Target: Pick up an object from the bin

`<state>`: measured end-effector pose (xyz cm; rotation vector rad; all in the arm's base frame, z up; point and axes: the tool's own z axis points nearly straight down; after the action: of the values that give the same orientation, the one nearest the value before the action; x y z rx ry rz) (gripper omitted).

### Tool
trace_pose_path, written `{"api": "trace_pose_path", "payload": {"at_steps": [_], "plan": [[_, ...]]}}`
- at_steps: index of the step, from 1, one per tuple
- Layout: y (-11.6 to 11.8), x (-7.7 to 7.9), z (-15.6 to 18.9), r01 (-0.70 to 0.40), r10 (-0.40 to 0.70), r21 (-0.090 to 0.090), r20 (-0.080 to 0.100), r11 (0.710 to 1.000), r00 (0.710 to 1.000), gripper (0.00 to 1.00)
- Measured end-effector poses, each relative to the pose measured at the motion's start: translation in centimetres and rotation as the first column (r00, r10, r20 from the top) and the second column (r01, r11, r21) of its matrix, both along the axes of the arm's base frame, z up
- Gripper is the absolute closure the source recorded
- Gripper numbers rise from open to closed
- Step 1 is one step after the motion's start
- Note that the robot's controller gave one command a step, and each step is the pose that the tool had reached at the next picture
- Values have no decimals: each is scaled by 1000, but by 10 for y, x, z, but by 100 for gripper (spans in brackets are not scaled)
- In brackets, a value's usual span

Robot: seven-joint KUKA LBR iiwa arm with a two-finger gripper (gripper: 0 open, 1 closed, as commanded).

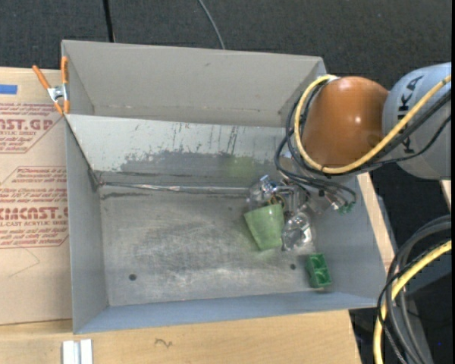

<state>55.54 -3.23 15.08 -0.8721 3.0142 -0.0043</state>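
Note:
My gripper point(282, 220) hangs low over the right part of the bin, under the orange dome. A pale green, opaque, tapered cup-shaped thing point(264, 227) sits right at its metal fingers, on their left side, and seems to be between them or pressed against them. A small dark green thing point(317, 271) with a lighter label lies on the bin floor a little below and right of the gripper, near the front right corner.
The arm with its orange dome and looped cables reaches in over the bin's right rim. The sloped back wall rises just behind the gripper. The bin's right wall stands close to the dark green thing.

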Motion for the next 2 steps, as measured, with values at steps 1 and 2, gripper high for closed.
{"api": "trace_pose_path", "payload": {"at_steps": [1, 2], "plan": [[-13, 22, -53, -203, 203, 3, 8, 979, 979, 0], [-21, 36, -65, -413, 413, -9, 4, 911, 911, 0]]}}
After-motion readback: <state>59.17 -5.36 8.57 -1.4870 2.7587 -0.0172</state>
